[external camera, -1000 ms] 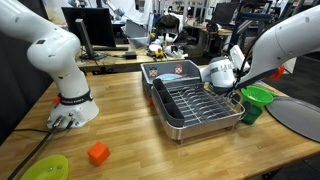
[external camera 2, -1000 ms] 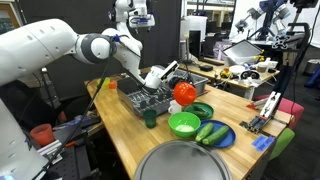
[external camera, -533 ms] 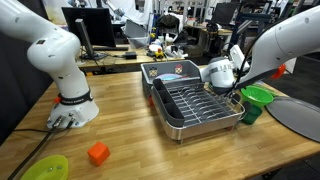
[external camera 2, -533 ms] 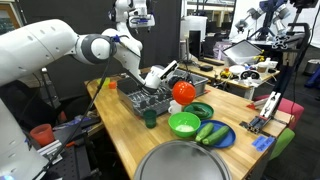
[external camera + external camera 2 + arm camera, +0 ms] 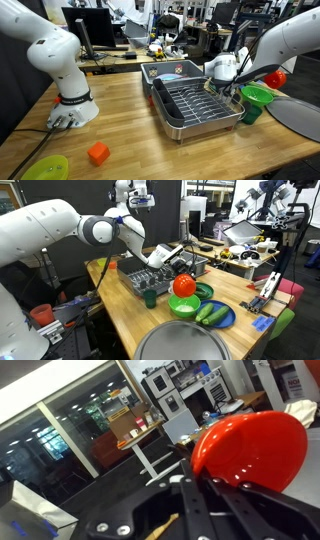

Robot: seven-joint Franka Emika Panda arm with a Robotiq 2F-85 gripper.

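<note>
My gripper [image 5: 197, 488] is shut on the rim of a glossy red bowl [image 5: 250, 448], which fills the right of the wrist view. In both exterior views the red bowl [image 5: 184, 284] hangs in the air tilted on edge, just above a light green bowl [image 5: 184, 305]. The arm reaches over a metal dish rack [image 5: 195, 105], and the gripper [image 5: 262, 76] holds the red bowl [image 5: 276, 77] beyond the rack's far end, above the green bowl [image 5: 257, 96]. A dark green cup [image 5: 250, 112] stands beside the rack.
An orange block [image 5: 97, 153] and a yellow-green plate [image 5: 45, 168] lie near the table's front. A large grey disc [image 5: 185, 342] lies by a blue plate with cucumbers [image 5: 212, 313] and a dark green bowl [image 5: 203, 290]. Another robot's white base [image 5: 72, 110] stands on the table.
The gripper has lowered the red bowl a little, still just above the light green bowl. Nothing else has moved.
</note>
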